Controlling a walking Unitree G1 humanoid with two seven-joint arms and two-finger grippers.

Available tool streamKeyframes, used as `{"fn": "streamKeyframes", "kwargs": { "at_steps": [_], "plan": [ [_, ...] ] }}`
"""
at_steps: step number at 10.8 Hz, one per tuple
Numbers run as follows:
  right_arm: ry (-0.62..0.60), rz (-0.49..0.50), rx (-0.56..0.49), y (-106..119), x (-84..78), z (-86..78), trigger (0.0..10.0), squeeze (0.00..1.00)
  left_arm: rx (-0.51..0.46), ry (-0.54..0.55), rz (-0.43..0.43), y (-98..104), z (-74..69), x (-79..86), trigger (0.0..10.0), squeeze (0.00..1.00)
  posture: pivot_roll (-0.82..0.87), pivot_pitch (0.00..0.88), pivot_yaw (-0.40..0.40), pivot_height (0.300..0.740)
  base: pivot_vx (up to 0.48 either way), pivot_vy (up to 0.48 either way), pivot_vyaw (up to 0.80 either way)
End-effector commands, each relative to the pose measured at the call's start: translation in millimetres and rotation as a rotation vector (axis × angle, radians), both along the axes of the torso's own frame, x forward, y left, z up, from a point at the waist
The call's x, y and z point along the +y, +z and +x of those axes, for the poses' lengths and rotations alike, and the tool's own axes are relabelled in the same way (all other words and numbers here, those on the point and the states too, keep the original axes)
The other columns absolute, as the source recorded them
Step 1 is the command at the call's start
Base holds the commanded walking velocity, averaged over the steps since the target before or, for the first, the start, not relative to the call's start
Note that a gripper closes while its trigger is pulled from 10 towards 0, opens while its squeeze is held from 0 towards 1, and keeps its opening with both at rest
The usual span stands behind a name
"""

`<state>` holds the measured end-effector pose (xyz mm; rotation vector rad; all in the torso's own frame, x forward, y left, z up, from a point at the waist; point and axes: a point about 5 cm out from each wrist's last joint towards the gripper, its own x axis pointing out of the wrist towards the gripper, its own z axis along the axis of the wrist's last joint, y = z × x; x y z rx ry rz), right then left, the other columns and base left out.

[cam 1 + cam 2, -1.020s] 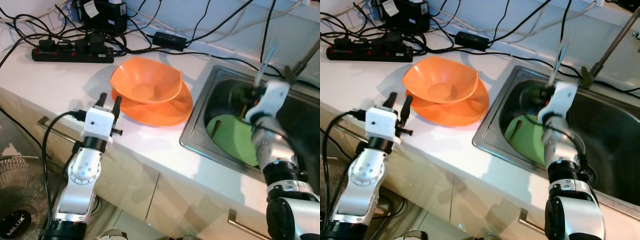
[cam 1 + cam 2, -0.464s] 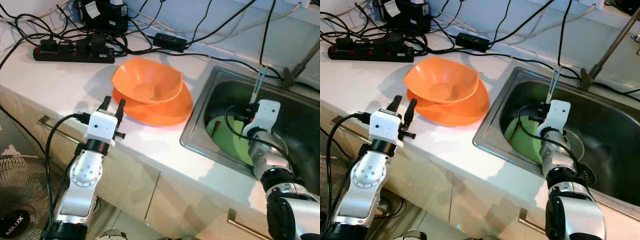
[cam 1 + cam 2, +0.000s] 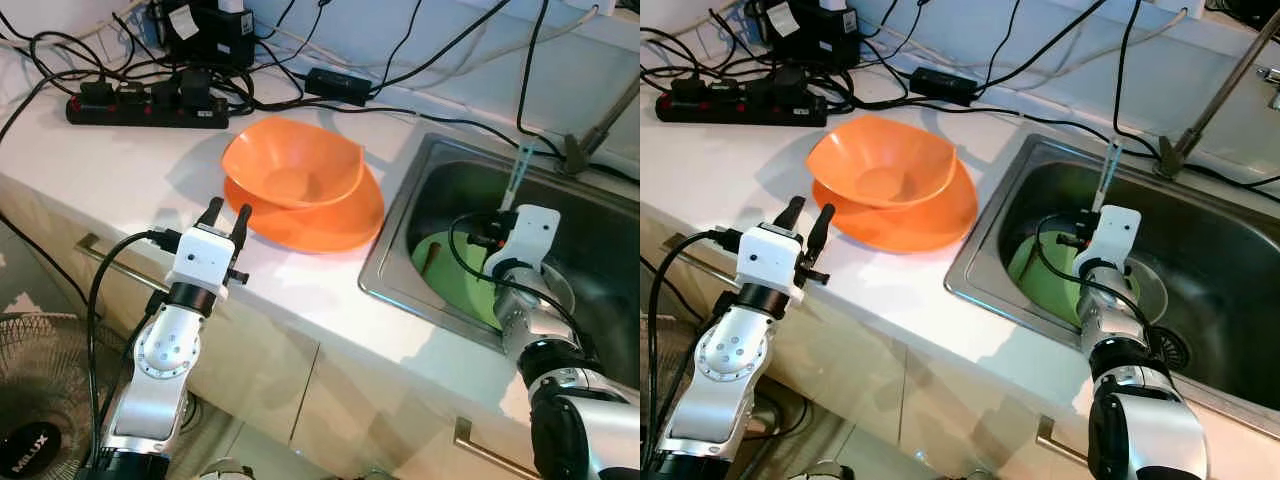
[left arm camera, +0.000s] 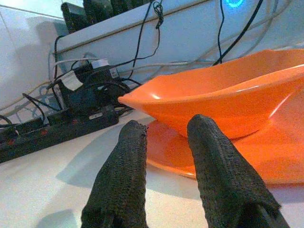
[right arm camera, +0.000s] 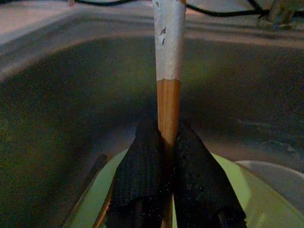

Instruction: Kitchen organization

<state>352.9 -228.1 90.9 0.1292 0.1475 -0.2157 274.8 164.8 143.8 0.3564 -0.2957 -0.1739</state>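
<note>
Right wrist view: right pincer (image 5: 167, 156) pinches a stick (image 5: 169, 57) upright over the green plate (image 3: 450, 270) in the sink (image 3: 400, 215); left pincer (image 3: 225, 212), spread, points far-right at the orange bowl (image 3: 290, 165), just beside on the counter (image 3: 120, 160).

A home kitchen: a white bench (image 3: 120, 165) over drawer fronts holds a steel sink (image 3: 400, 250), orange dishes (image 3: 300, 190) and a cluttered power strip (image 3: 140, 105).
</note>
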Motion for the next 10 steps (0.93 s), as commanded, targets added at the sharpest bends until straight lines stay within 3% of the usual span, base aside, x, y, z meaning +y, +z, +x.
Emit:
{"fn": "streamKeyframes", "kwargs": {
  "at_steps": [1,6,10],
  "plan": [
    [-0.025,0.029,0.056,-19.9,1.5,-10.9,10.0,0.00,0.008,-0.030,0.003,0.6,-3.5,-4.0,10.0,0.00,0.13,0.042,-0.073,0.740,0.000,0.000,0.00],
    [-0.031,0.073,0.083,-36.2,16.2,-19.3,10.0,0.00,0.032,-0.039,0.015,0.8,-9.4,2.1,10.0,0.00,0.17,0.041,-0.034,0.740,0.000,0.000,0.00],
    [-0.040,0.081,0.099,-41.8,15.7,-23.5,10.0,0.00,0.052,-0.044,0.014,0.4,-12.0,0.5,10.0,0.00,0.17,0.056,-0.037,0.740,0.000,0.000,0.00]
  ]
}}
